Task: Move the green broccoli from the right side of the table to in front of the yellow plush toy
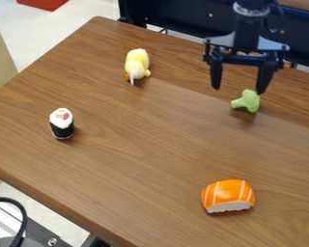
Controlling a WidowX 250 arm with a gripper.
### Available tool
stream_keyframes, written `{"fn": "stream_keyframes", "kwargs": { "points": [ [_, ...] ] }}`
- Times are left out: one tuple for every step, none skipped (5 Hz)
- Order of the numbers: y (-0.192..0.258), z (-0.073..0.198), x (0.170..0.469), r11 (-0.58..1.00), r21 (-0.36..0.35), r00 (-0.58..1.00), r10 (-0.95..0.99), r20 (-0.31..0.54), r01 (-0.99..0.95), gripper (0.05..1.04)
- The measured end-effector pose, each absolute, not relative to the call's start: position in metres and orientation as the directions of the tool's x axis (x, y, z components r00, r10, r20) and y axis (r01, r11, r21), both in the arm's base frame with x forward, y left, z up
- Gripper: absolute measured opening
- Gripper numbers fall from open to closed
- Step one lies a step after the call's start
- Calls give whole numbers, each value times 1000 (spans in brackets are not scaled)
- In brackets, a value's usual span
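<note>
Although the black claw [238,89] hangs right by the green toy broccoli [250,100], its two fingers stand spread, with a wide gap between them. The claw points down over the far part of the brown wooden table [141,161], toward the right of the view. The broccoli is just below the fingertips, nearer the right-hand one in the view, its stalk pointing left and its bushy head to the right. A soft shadow lies just below it; whether that fingertip touches the head or only overlaps it from this angle is hard to say.

Well to the left of the broccoli, also on the far part of the table, lies a pale yellow plush toy [137,61] with a white part and small orange-yellow bits at its near end. Farther left and nearer the camera, a toy sushi roll [62,124] stands upright, white on top with a pink and green centre, its side wrapped in black. Toward the near right sits an orange toy salmon sushi [228,194], striped in white, over a pale base.
</note>
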State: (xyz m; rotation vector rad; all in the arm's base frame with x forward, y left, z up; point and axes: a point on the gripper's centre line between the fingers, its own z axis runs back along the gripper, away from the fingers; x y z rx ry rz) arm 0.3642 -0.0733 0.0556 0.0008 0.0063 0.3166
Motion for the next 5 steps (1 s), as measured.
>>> {"fn": "stream_keyframes", "kwargs": {
  "points": [
    [-85,48,366,949,4,949,316,15,-316,999],
    [-95,38,368,948,14,948,318,30,-318,999],
    [-99,26,370,943,33,943,331,28,-332,999],
    [-99,22,381,940,40,940,338,49,-340,999],
    [-94,18,392,937,56,937,342,73,-346,999]
  ]
}}
